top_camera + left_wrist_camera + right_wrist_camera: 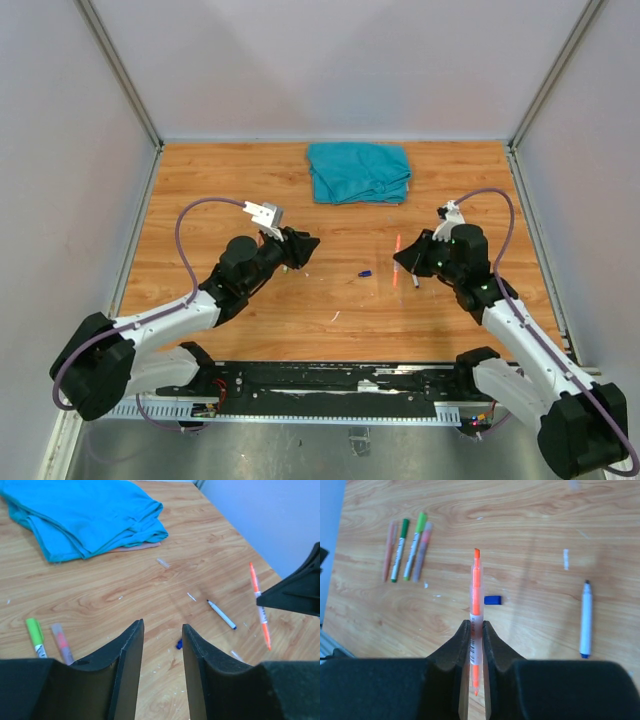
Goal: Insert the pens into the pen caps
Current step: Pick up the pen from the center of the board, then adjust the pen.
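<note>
My right gripper (476,625) is shut on an orange pen (476,587), held above the table with its uncapped tip pointing away from the wrist; from above it shows as an orange pen (397,246) ahead of the right gripper (403,262). A small blue pen cap (492,600) lies on the wood just left of that pen. My left gripper (162,625) hangs open and holds nothing, with the blue cap (178,643) on the table below its right finger. A blue-tipped white pen (586,620) lies to the right. Several pens (407,547) lie side by side at the left.
A folded teal cloth (359,172) lies at the back middle of the wooden table (220,190). A clear cap (163,562) rests near the cloth. A green pen (36,636) and a pale red pen (61,642) lie left of my left fingers. Grey walls enclose the table.
</note>
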